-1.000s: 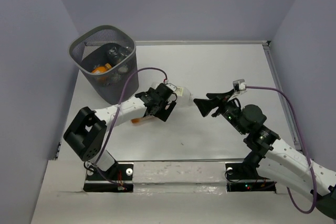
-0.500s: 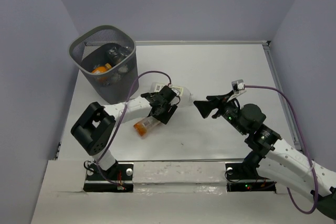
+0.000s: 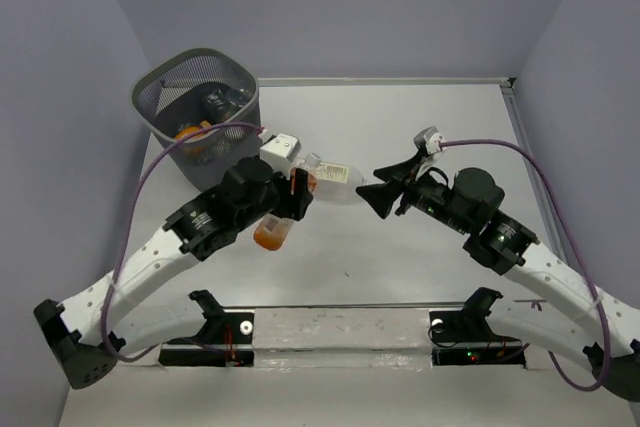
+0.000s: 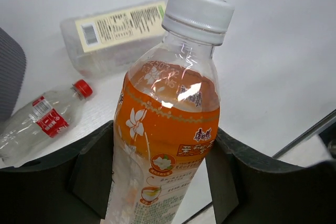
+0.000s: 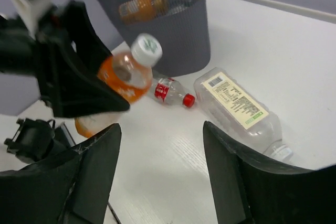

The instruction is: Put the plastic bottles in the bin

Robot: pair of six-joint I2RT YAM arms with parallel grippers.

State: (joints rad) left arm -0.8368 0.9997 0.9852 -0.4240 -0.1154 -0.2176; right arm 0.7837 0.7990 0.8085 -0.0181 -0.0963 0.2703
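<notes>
Left wrist view set the orange bottle [image 4: 168, 129] squarely between the dark fingers [image 4: 89, 171] of the left gripper [image 4: 163, 174]. It was clamped at its labelled waist, tilted, with a white ribbed cap and a glossy clear shoulder. Behind it on the white table [image 3: 420, 127] lay a squarish bottle [image 4: 113, 32] — clear, with a white printed label — and a small red-capped bottle [image 4: 44, 119]. Both lay near the bin [image 3: 160, 87] of grey wire mesh, where we saw another orange bottle [image 3: 190, 132] inside. The right gripper [image 3: 385, 195] hung spread and empty, just beside the squarish bottle's neck. Half a second earlier the left arm sat lower — it had since reared up, bottle with it.
</notes>
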